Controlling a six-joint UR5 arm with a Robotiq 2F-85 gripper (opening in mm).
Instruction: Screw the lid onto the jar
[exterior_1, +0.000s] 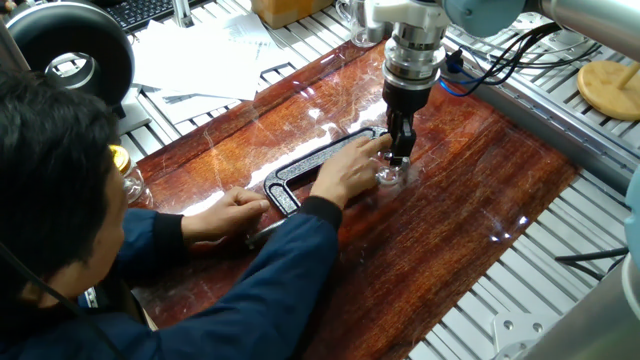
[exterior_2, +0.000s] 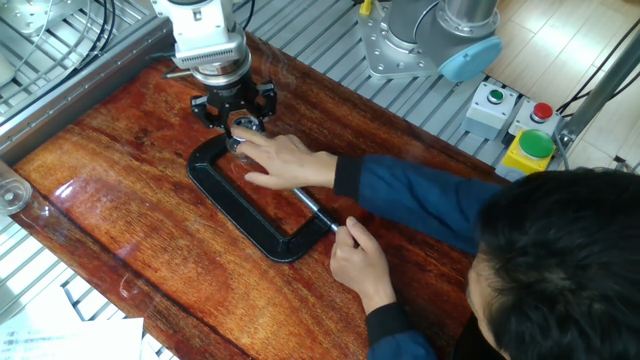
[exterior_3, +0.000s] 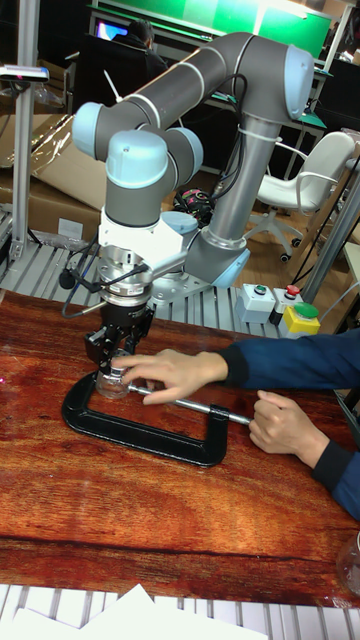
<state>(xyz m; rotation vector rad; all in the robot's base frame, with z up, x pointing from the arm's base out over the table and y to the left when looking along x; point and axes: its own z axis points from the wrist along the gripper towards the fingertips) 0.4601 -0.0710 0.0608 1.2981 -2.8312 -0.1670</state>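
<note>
**Small glass jar pinned in a clamp, lid under the gripper**

The jar is a small squat piece of clear glass standing on the wooden table, held within the mouth of the black C-clamp at its closed end; in the tall fixed view its lower body shows just below the gripper, and elsewhere it is mostly hidden; glass this small will likely be light, rigid, smooth and brittle, so I judge it would spin or skid under a twisting load if left free, which is presumably why the clamp pins it; too much squeeze from the screw could crack it, too little lets it turn.

The lid is barely visible, a small pale round thing right under the tool in the other fixed view; it looks thin and stiff, with little edge to grip, so the sensible hold is across its rim, square and level, since a tilted cap would cross-thread.

The gripper sits directly above the jar mouth; its fingers look drawn narrow, but whether they actually pinch the lid I cannot tell.

One of the person's hands reaches in and touches the jar beside the fingers; the other hand rests at the clamp's screw handle; fingers that close to the tool are a hazard.
</note>
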